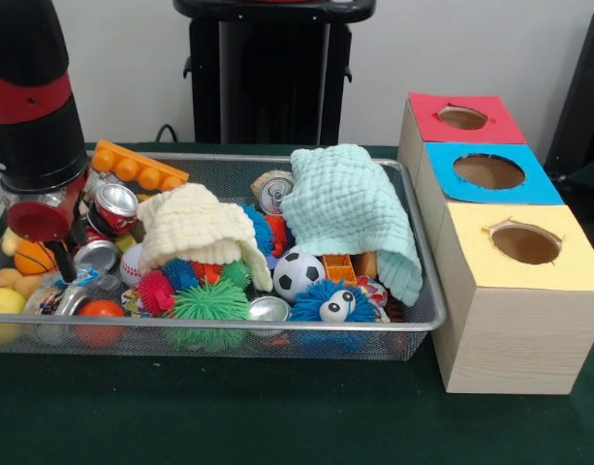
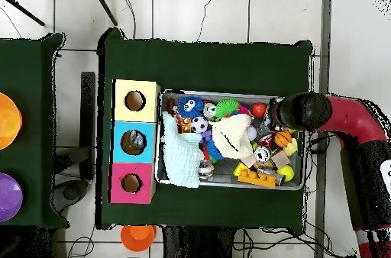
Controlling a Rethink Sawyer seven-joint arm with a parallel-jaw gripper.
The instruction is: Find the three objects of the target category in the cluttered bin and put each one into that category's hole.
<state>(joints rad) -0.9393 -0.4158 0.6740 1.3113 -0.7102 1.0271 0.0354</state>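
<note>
Three round holes are cut in the pale wooden box standing beyond the bin's right edge in the front view: one red-surrounded, one yellow-surrounded, and between them the blue-surrounded hole (image 1: 488, 171). The wide silver wire-mesh bin (image 1: 374, 344) is heaped with toys. The one red and black arm's gripper (image 1: 49, 242) is lowered into the bin's left end, so the whole length of the bin lies between it and the blue hole. Whether the gripper is released or clenched cannot be told, and nothing is clearly held. Only one possible see-through plastic bottle with a blue label (image 1: 69, 294) is made out, crumpled at the front-left corner just beside the gripper; its long axis cannot be judged. The other two are probably hidden. Two cloths are counted, a cream knitted one (image 1: 195, 228) and a mint-green quilted one (image 1: 350, 203), along with at least four shiny metal cans.

In the overhead view the gripper (image 2: 292, 112) is seen over the bin's (image 2: 221, 181) right end, near the top-right corner. The blue-surrounded hole (image 2: 132, 141) lies past the opposite, left edge. Both cloths, the cream (image 2: 233, 137) and the mint-green (image 2: 182, 159), are spread across the middle and left. No bottle is distinguishable here.
</note>
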